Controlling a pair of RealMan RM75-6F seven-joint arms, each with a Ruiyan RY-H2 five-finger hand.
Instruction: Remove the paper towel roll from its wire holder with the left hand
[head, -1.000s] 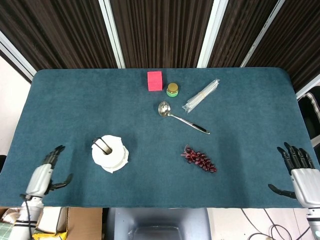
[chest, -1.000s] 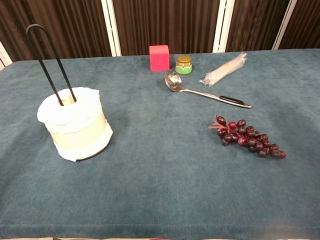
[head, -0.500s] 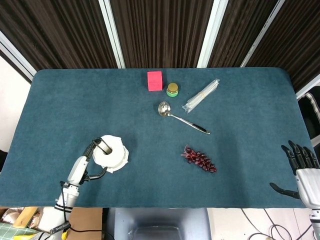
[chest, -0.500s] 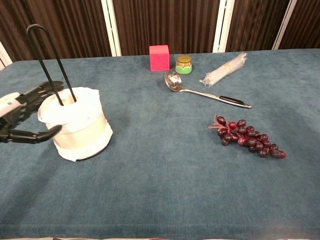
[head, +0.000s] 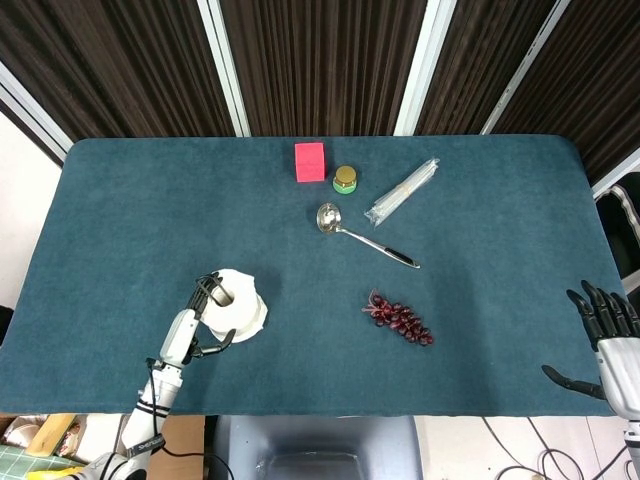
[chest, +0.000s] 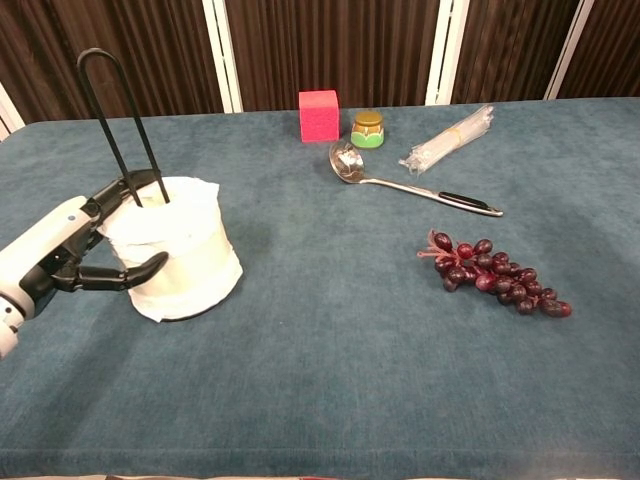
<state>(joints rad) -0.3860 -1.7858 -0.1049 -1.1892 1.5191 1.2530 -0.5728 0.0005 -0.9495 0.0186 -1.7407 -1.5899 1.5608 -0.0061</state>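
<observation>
The white paper towel roll (head: 243, 308) (chest: 190, 250) stands on its base near the table's front left. The black wire holder (chest: 100, 50) rises as a tall loop out of the roll's core and leans a little left. My left hand (head: 195, 325) (chest: 70, 255) touches the roll from its left side, with the thumb against the front and the fingers (chest: 128, 186) over the top rim by the wire. My right hand (head: 610, 335) hovers at the table's front right corner, fingers spread and holding nothing; it shows only in the head view.
A pink cube (head: 310, 161), a small green-and-gold jar (head: 345, 179), a metal ladle (head: 365, 238) and a clear bag of sticks (head: 402, 190) lie at the back middle. A bunch of dark grapes (head: 400, 320) (chest: 495, 275) lies right of centre.
My left hand came in from the front left edge and moved up against the roll. Roll and holder have slid a little to the right. My right hand has stayed about where it was.
</observation>
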